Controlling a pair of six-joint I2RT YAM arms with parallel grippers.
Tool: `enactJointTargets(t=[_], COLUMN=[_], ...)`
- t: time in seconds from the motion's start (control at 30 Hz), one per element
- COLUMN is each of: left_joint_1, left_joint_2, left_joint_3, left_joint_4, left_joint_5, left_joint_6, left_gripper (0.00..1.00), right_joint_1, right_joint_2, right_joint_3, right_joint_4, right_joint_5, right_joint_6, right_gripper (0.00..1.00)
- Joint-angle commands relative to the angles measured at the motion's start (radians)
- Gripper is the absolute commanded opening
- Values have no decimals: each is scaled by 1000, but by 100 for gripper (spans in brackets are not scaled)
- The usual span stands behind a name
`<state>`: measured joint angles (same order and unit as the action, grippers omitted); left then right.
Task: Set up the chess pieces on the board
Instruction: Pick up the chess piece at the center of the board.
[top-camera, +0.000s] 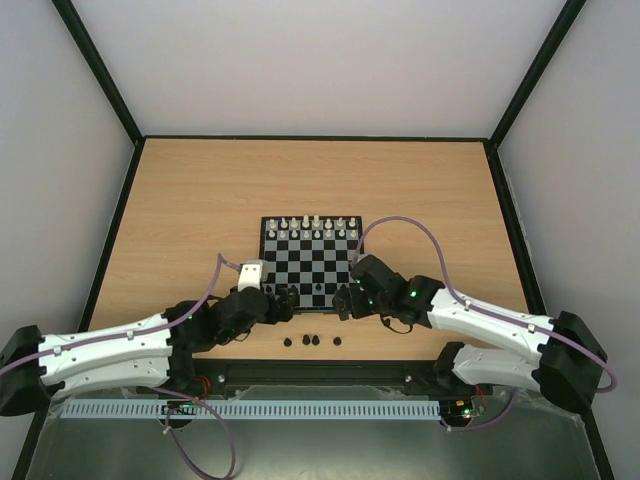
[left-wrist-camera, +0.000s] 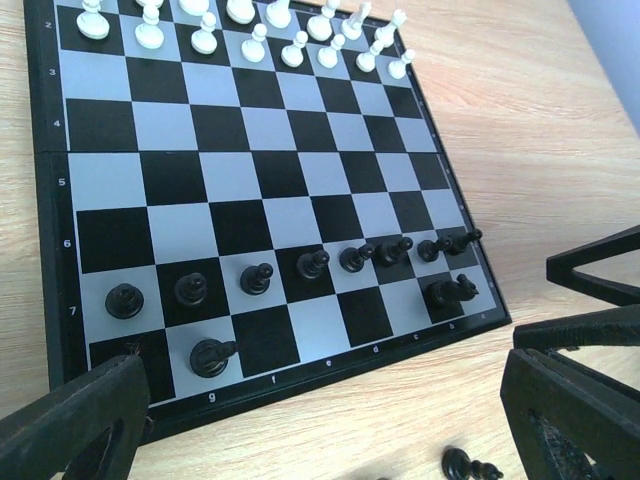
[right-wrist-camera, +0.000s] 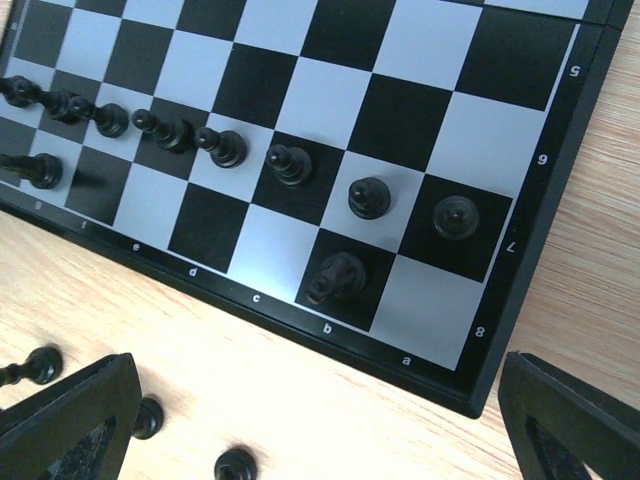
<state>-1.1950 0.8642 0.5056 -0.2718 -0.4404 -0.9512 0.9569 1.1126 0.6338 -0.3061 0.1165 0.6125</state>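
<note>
Left claw (left-wrist-camera: 322, 405): spread wide, nothing between the fingers; hangs low at the board's near edge, toward its left corner. Right claw (right-wrist-camera: 320, 410): equally wide, empty, at the same edge toward the right corner.

Board (top-camera: 312, 262): middle of the tabletop (top-camera: 200, 200), a little toward its near edge. White pieces (top-camera: 317, 228): two rows along the board's far edge, apparently complete. Black pawns (left-wrist-camera: 256, 278): one row of eight, second from the board's near edge. Back row: only two up, b-square piece (right-wrist-camera: 337, 278) and g-square piece (left-wrist-camera: 210, 357); other squares bare.

Loose black pieces (top-camera: 317, 340): four visible in a short line on bare wood between board and the tabletop's near edge, roughly midway along it, between the claws. Kinds too small to tell.

Step in hand, by judgement: fetch a loose piece, stand it on a bare back-row square.

To do it well: send one arm only, with the other parked aside, both wrists crowding one narrow strip. Take the end piece nearest that arm to avoid bumping neighbours. Descend straight, fingers straddling the head, and close low on the stem. Lift above pawn height before crossing the frame. Approach the square from the near side, never over the pawn row. Release only with the base flat inside its square; expect tipping from such light, narrow-footed men.
</note>
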Motion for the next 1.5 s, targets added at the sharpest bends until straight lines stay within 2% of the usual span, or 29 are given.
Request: enactJointTargets(t=[0.0,0.17,0.33,0.57,0.73,0.9,1.23,1.33,1.47], left_joint_1=[-3,-6,-6,-6,-6,-6,-6,-6,-5], left_joint_2=[-67,-112,-68,-67,-85,-125,-158,-166,-178], left_joint_3=[-32,-54,-4,-13,0,-7,-40,-36,-29], left_joint_4=[-11,-15,-36,-3,-44,-61,-80,-98,-117], left_joint_5=[13,48,37,25,12,14,-7,-18,-22], left_joint_6=[-9,-18,-9,-3,-1,-4,-32,-31,-17], left_gripper=[99,99,99,99,99,99,99,99,99], right_joint_1=[-2,-2,0,0,5,19,113,170,244], right_joint_2=[-45,-135,-203,-147,-103,-96,-56,-31,6], right_joint_3=[-8,-30,-70,-89,-63,-52,-7,11,25], right_joint_4=[-16,-68,-55,-12,-23,-21,-80,-111,-175], right_joint_5=[-30,-51,-98,-130,-104,-139,-117,-65,46], right_joint_6=[31,78,96,104,111,126,158,186,243], right_gripper=[99,99,99,96,96,94,85,80,67])
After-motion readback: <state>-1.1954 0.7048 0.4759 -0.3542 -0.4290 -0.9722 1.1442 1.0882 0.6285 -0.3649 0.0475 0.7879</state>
